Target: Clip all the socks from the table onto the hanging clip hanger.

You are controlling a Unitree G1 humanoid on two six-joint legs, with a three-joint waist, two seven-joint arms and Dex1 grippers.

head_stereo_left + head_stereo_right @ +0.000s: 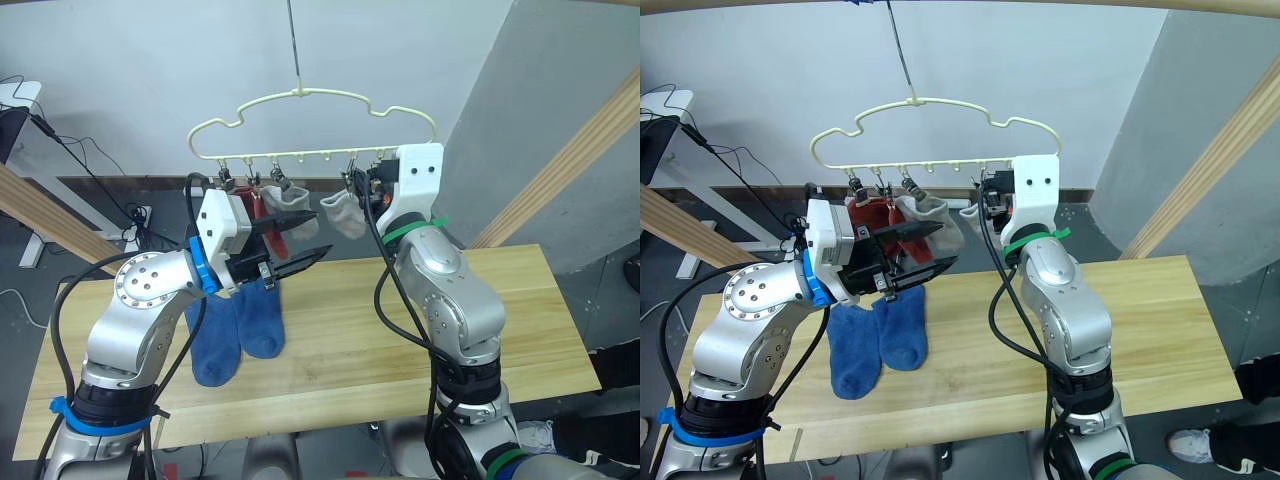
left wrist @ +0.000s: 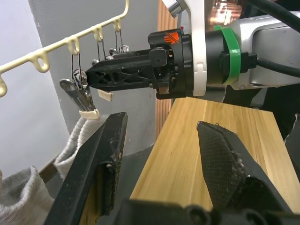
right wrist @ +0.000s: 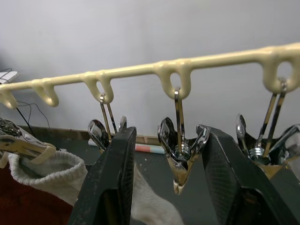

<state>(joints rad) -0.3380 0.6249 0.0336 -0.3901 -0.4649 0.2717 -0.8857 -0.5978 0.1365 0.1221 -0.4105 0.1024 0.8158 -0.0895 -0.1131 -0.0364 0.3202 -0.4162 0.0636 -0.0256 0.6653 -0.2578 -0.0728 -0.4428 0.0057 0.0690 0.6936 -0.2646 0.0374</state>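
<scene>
Left gripper (image 1: 300, 240) is part open and empty above two blue socks (image 1: 240, 325) lying on the table (image 1: 400, 330). Red and grey socks (image 1: 345, 212) dangle from the hanger (image 1: 310, 125). Right gripper (image 3: 171, 173), fingers spread, straddles a bare clip (image 3: 180, 157).

Two head cameras looked forward and down over the table (image 1: 400, 330) toward the clip hanger (image 1: 310, 95). Each wrist camera sat close behind its fingers, facing the hanger's clips (image 3: 180, 150). All four views shared that hanger.
</scene>
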